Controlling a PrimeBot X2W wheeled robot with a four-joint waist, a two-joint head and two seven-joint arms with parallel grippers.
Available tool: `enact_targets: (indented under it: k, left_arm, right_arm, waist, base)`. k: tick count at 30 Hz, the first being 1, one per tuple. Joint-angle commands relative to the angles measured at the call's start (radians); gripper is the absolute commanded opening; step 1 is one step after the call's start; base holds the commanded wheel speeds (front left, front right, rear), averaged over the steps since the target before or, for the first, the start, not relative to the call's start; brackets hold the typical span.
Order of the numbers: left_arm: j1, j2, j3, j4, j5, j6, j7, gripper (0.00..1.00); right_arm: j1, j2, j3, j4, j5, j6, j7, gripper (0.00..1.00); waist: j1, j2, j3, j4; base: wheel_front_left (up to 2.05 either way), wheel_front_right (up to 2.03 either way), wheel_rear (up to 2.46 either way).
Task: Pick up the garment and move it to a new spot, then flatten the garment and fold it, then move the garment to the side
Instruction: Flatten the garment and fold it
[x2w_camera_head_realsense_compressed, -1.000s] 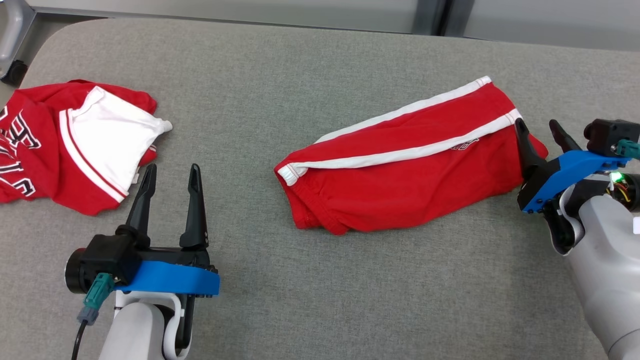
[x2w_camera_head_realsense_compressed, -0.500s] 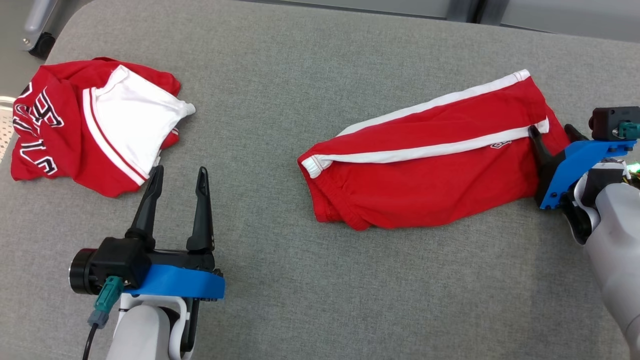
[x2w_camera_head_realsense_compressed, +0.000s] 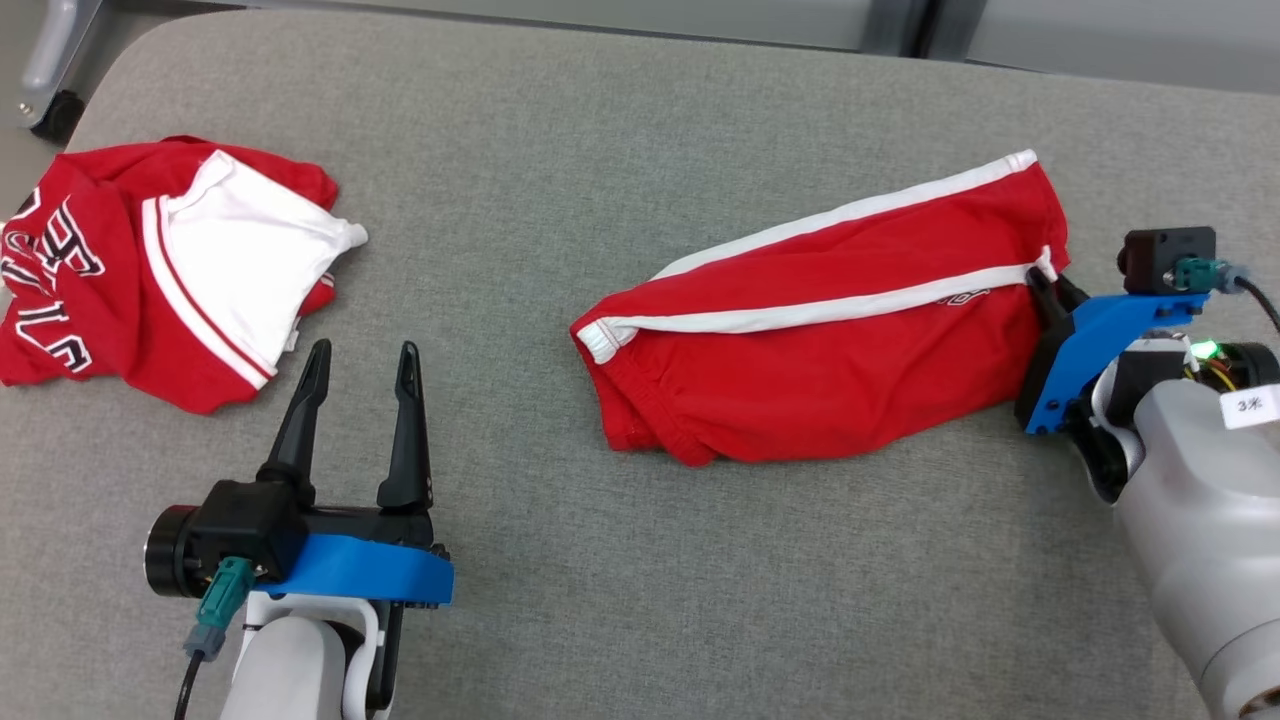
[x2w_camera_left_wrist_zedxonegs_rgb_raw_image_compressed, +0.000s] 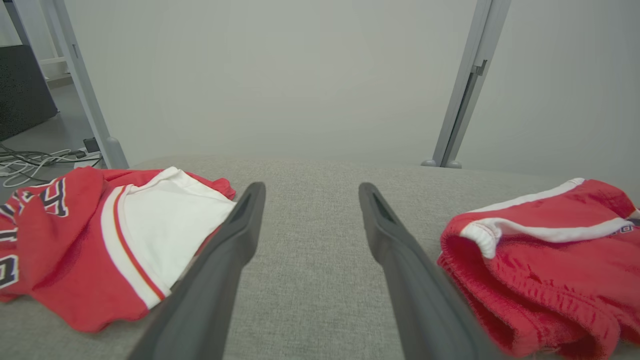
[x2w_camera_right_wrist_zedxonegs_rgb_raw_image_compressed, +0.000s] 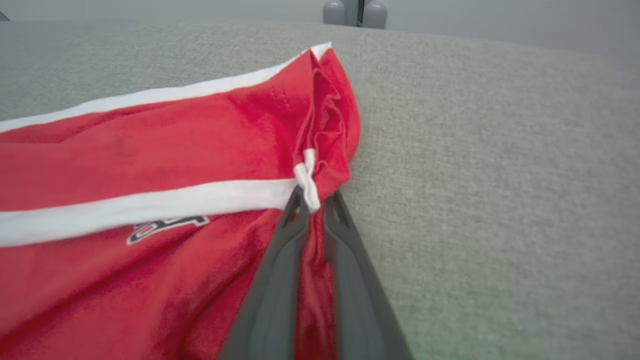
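The garment (x2w_camera_head_realsense_compressed: 820, 360) is a pair of red shorts with white side stripes, lying folded lengthwise on the grey padded table (x2w_camera_head_realsense_compressed: 600, 150), right of centre. My right gripper (x2w_camera_head_realsense_compressed: 1050, 285) is shut on its right end, and the right wrist view shows the red cloth (x2w_camera_right_wrist_zedxonegs_rgb_raw_image_compressed: 150, 150) and a white stripe end pinched between the fingers (x2w_camera_right_wrist_zedxonegs_rgb_raw_image_compressed: 314, 197). My left gripper (x2w_camera_head_realsense_compressed: 362, 350) stands open above bare table at the lower left, holding nothing. In the left wrist view its fingers (x2w_camera_left_wrist_zedxonegs_rgb_raw_image_compressed: 310, 187) frame empty table, with the shorts' waistband end (x2w_camera_left_wrist_zedxonegs_rgb_raw_image_compressed: 540, 270) to the right.
A crumpled red and white jersey (x2w_camera_head_realsense_compressed: 150, 270) with lettering lies at the table's left, just beyond the left fingertips (x2w_camera_left_wrist_zedxonegs_rgb_raw_image_compressed: 100, 235). A caster (x2w_camera_head_realsense_compressed: 45, 110) sits off the far left corner. A metal post (x2w_camera_left_wrist_zedxonegs_rgb_raw_image_compressed: 465, 85) stands behind the table.
My right gripper has closed on the shorts' right end, bunching the cloth there. The head camera shifted between frames. The left gripper has stayed open and still.
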Motion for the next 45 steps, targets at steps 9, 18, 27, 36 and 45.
enact_targets:
  k: [9,18,27,36,45]
  left_arm:
    - [0.060,-0.002,0.041,0.009,0.045,-0.007,-0.003,1.00]
    - [0.119,0.000,0.079,-0.003,0.074,-0.015,-0.003,1.00]
    - [0.139,-0.001,0.072,-0.010,0.079,-0.016,-0.003,1.00]
    - [0.144,-0.001,0.066,0.009,0.072,-0.019,-0.003,1.00]
    - [0.139,-0.002,0.055,0.017,0.062,-0.022,-0.003,1.00]
  right_arm:
    - [0.181,0.015,0.029,-0.122,0.145,0.000,-0.111,0.00]
    - [0.413,-0.075,0.028,-0.279,0.293,0.000,-0.144,0.00]
    - [0.442,-0.138,-0.020,-0.307,0.324,0.000,-0.146,0.00]
    - [0.399,-0.080,0.013,-0.396,0.306,0.000,-0.142,0.00]
    - [0.360,0.023,0.071,-0.534,0.278,0.000,-0.093,0.00]
  waist:
    - [-0.0001,0.0000,-0.098,-0.109]
    - [-0.0001,0.0000,-0.157,-0.184]
    - [-0.0001,0.0000,-0.166,-0.193]
    - [-0.0001,0.0000,-0.185,-0.192]
    - [-0.0001,0.0000,-0.193,-0.187]
  base:
    - [0.00,0.00,0.00]
    - [0.00,0.00,0.00]
    - [0.00,0.00,0.00]
    - [0.00,0.00,0.00]
    - [0.00,0.00,0.00]
